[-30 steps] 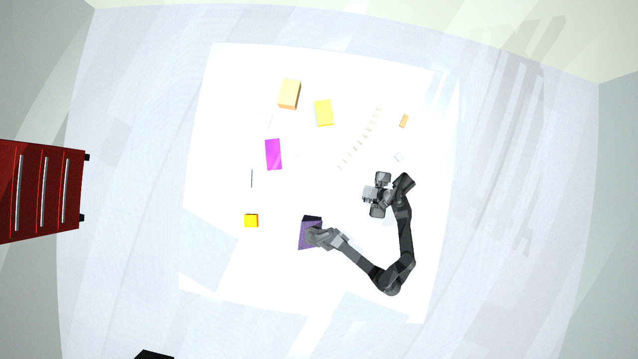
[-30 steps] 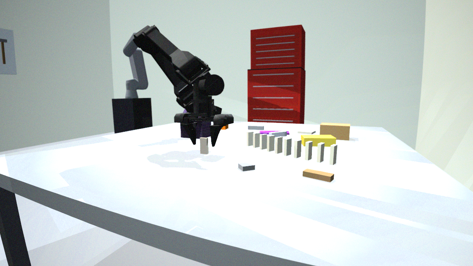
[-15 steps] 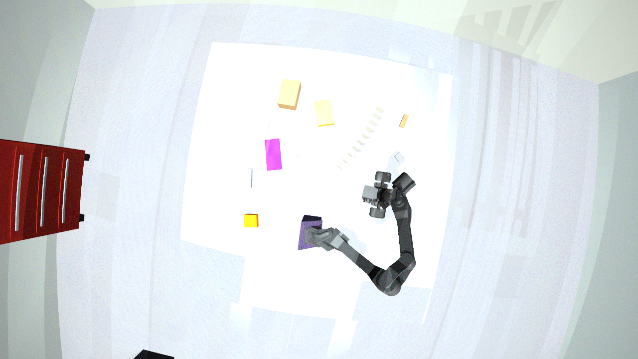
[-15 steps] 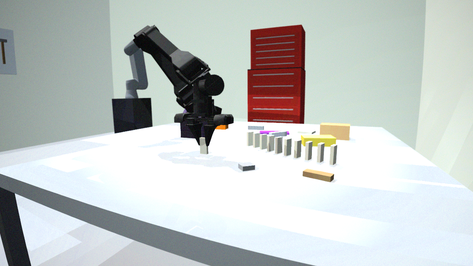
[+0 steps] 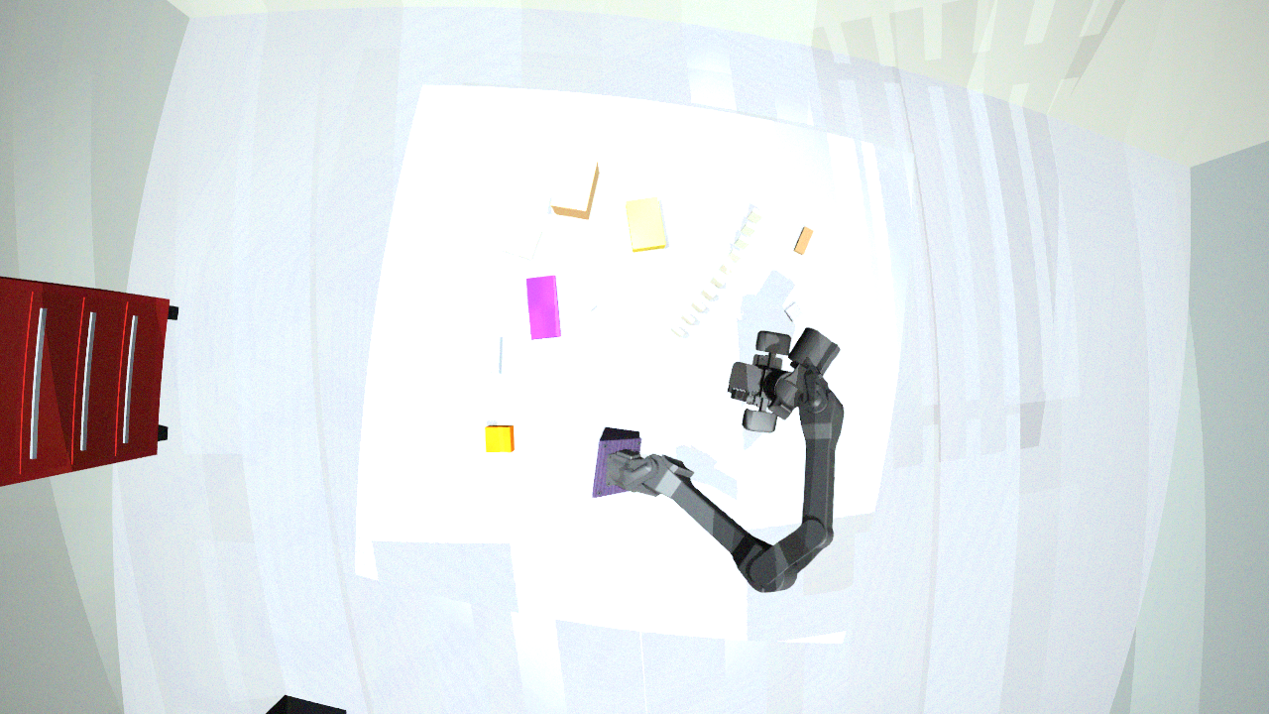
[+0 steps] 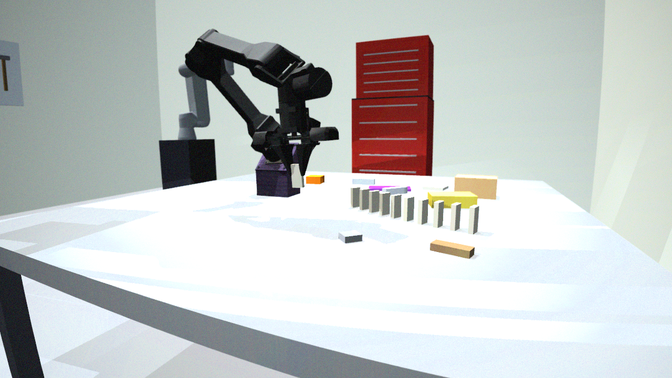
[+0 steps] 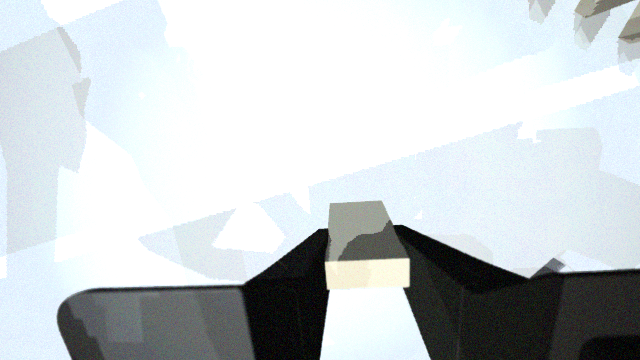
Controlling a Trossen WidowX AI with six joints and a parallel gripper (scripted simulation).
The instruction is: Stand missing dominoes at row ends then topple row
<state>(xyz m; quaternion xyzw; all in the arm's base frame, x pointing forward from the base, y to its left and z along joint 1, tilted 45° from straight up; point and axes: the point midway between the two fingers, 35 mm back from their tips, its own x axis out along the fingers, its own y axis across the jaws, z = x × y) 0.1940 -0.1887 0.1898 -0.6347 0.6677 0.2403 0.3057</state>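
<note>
My gripper (image 6: 295, 170) (image 7: 360, 237) is shut on a cream domino (image 6: 295, 175) (image 7: 367, 247). The domino hangs roughly upright, clear of the table, with its lower part showing below the fingertips. In the exterior view it is left of the row. The row of standing dominoes (image 6: 396, 207) runs diagonally, with its dominoes upright and apart from each other; from above the row (image 5: 717, 278) looks pale and washed out. Some dominoes (image 7: 600, 6) show at the wrist view's top right corner. In the top view the arm hides the fingertips and the held domino.
A grey block (image 5: 792, 311) (image 6: 349, 237) and an orange-brown block (image 5: 803, 240) (image 6: 451, 248) lie beside the row. A yellow block (image 5: 645, 223) (image 6: 452, 200) lies on its other side. Beyond are a tan box (image 6: 475, 187), a magenta slab (image 5: 542, 306) and an orange block (image 5: 499, 438).
</note>
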